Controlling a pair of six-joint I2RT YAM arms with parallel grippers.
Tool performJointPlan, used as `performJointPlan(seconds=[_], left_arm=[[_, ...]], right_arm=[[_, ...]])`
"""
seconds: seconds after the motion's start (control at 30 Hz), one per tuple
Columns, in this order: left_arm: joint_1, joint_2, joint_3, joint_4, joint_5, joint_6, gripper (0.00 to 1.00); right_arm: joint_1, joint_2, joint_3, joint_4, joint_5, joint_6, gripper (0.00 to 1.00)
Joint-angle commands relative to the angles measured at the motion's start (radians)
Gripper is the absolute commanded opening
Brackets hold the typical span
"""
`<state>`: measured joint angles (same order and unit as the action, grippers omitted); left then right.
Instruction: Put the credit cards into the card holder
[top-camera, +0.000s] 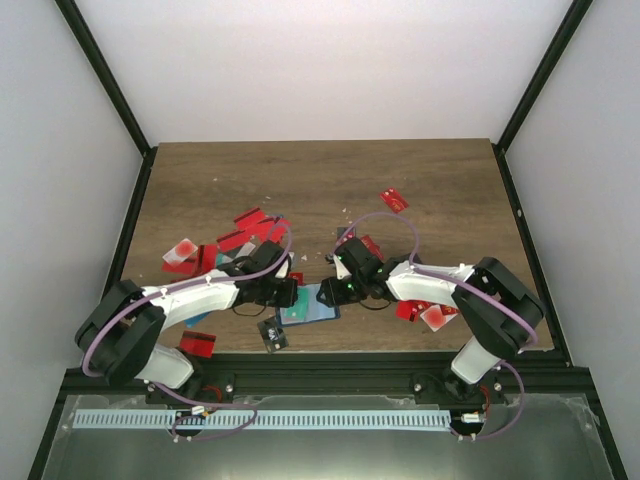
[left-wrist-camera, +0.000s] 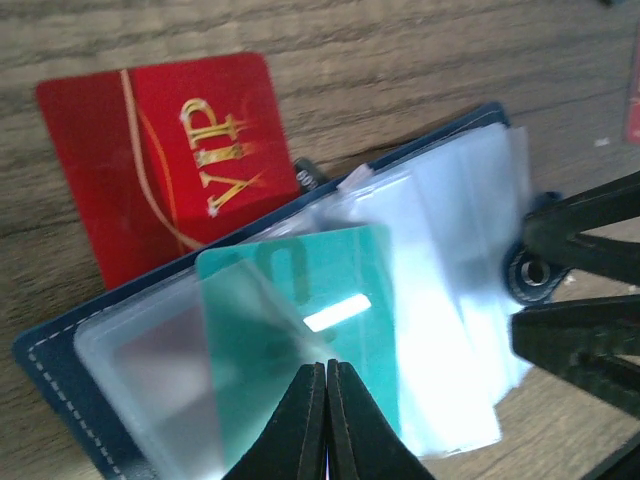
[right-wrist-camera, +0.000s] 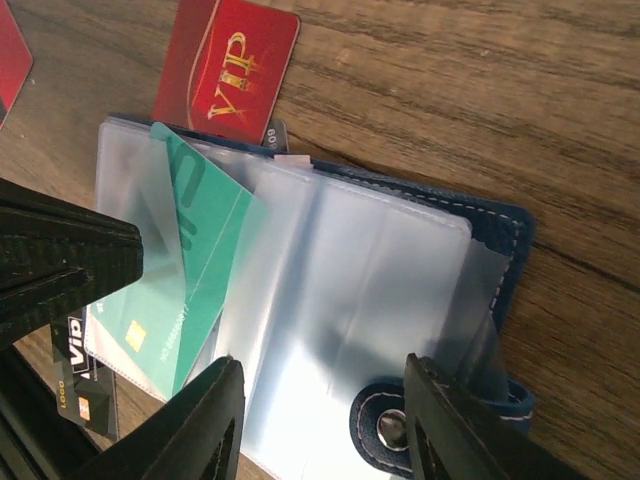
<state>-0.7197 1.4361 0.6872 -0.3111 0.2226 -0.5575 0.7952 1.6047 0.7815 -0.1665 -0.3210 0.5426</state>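
The navy card holder (top-camera: 312, 306) lies open on the wood between both grippers, its clear sleeves fanned out. A teal credit card (left-wrist-camera: 345, 265) sits partly inside a sleeve, also seen from the right wrist as the teal card (right-wrist-camera: 195, 235). My left gripper (left-wrist-camera: 327, 385) is shut, its tips resting on the sleeve over that teal card. My right gripper (right-wrist-camera: 325, 405) is open, its fingers astride the sleeves and the snap tab (right-wrist-camera: 385, 425) without clamping them. A red VIP card (left-wrist-camera: 170, 150) lies partly under the holder's far edge (right-wrist-camera: 505, 235).
Several red cards (top-camera: 250, 225) are scattered behind the left arm, one (top-camera: 394, 200) farther back right, more (top-camera: 418, 310) under the right arm, and one (top-camera: 198, 345) at the front left. A small black card (top-camera: 272, 335) lies by the holder's near corner.
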Motion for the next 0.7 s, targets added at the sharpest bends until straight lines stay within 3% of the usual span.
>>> performJointPlan(seconds=[0.0,0.4,0.67], left_arm=[[-0.002,0.007,-0.029,0.011,-0.032,0.013,0.04],[-0.003,0.025,-0.049,0.023,-0.044,0.008,0.04],[-0.003,0.033,-0.06,0.036,-0.039,0.005,0.04]], right_arm=[[-0.002,0.01,0.004,-0.064,0.079,0.001,0.47],[-0.005,0.001,-0.025,-0.038,0.082,0.002,0.55],[-0.005,0.054,-0.046,0.082,-0.101,0.005,0.57]])
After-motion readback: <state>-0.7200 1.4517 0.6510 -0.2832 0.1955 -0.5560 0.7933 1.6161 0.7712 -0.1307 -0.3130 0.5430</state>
